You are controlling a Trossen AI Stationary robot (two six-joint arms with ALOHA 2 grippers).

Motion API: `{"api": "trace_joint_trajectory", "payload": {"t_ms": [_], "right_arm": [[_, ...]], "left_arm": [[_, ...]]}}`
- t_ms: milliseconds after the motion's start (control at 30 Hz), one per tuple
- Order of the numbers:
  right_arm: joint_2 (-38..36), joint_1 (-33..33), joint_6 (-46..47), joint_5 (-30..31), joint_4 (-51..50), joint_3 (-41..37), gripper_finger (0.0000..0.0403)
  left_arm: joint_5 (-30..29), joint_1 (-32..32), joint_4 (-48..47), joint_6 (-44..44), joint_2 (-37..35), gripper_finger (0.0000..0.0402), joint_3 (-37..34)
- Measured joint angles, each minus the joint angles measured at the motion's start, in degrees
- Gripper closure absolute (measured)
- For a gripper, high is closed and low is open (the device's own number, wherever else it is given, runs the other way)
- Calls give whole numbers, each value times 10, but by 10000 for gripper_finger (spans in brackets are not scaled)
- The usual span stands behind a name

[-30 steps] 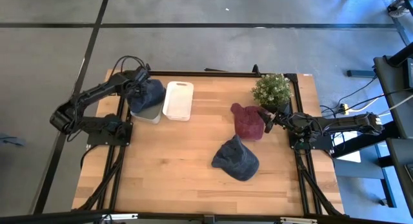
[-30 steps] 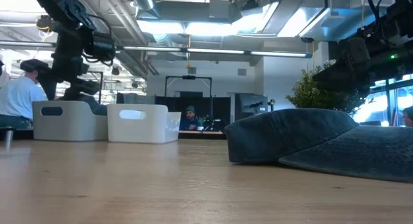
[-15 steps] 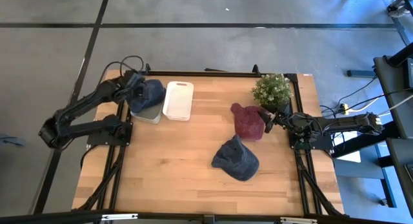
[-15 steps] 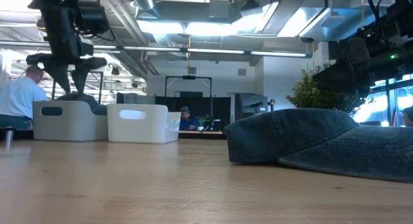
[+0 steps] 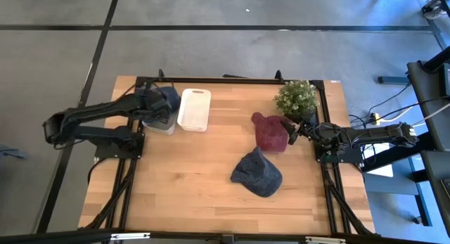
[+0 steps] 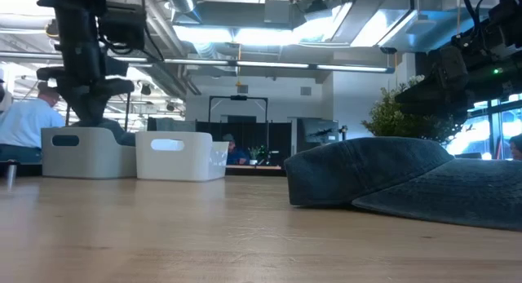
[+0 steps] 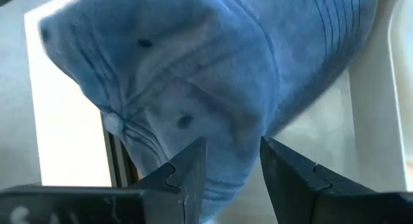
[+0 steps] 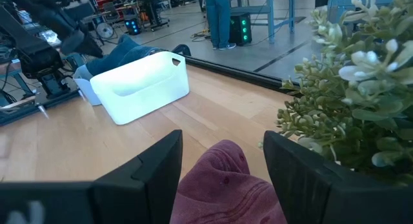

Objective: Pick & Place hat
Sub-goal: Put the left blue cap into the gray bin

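Landmark: the empty white plastic bin (image 5: 194, 109), standing at the far edge of the pale wooden desk (image 5: 190, 181).

Grey-white bin (image 5: 163, 122): touching the empty white bin on the left arm's side; it holds a soft blue fabric cap (image 5: 163, 103) that fills it and bulges over the rim.

Left tool (image 7: 232, 169): directly above the blue cap; the fingers (image 7: 184, 175) stand apart with cap fabric showing in the gap, nothing clamped.

Maroon fabric cap (image 5: 270, 131): on the desk well to the right-arm side of the white bin, next to the small green potted plant (image 5: 296, 98).

Dark blue-grey denim cap (image 5: 257, 174): lying on the desk nearer the front edge, apart from the maroon cap.

Right tool (image 8: 222, 172): hovering at the maroon cap's edge, fingers spread to either side of its crown, not closed on it.

Step in hand: by my reading, one cap is delivered to a bin and let go; two caps are left on the desk.

Next move calls for: the left arm lifting clear of the bin without snagging the fabric, and the right tool pinching the maroon crown, raising it, then carrying it across to the empty white bin.
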Motion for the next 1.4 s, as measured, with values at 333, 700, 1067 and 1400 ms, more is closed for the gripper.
{"api": "trace_joint_trajectory", "payload": {"t_ms": [333, 700, 1067, 1400], "right_arm": [[0, 0, -2, 0, 0, 0, 185], [0, 0, -4, 0, 0, 0, 185], [0, 0, -4, 0, 0, 0, 185], [0, 0, -4, 0, 0, 0, 185]], "left_arm": [[-18, -7, -22, -12, 98, 265, 0], [-13, 3, -17, -12, 164, 277, 0], [-45, 1, -18, 3, 190, 388, -1], [-61, -11, 26, 16, 178, 396, -1]]}}
